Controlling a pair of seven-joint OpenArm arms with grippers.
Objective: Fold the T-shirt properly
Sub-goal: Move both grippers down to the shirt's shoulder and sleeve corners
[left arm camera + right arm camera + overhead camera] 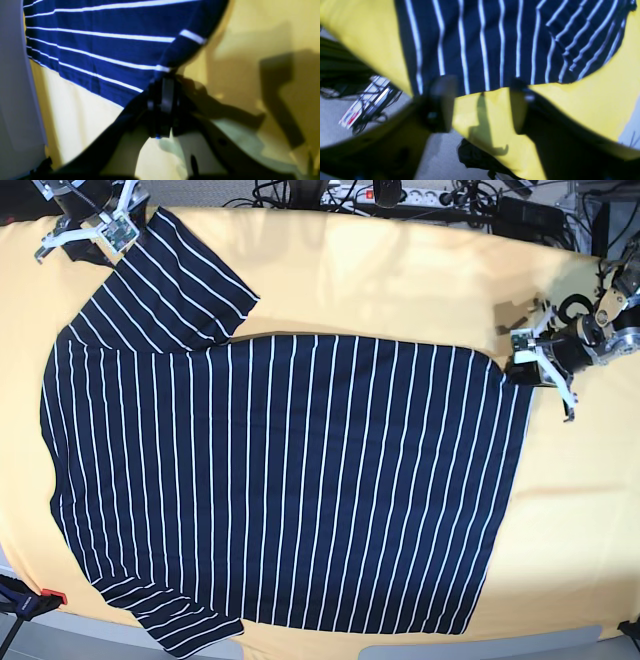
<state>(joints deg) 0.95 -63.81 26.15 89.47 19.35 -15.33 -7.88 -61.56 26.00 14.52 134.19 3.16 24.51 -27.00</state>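
Plain yellow-orange cloth (400, 290) covers the table, and the dark navy short-sleeved T-shirt with thin white stripes (290, 480) lies spread flat across it, soft, light and limp, best pinched at corners and hems. Left gripper (528, 360) is clamped on the shirt's hem corner; right gripper (480, 100) hovers with fingers spread at a sleeve edge. Cables and a power strip (400, 194) sit beyond the far edge, nothing blocking.
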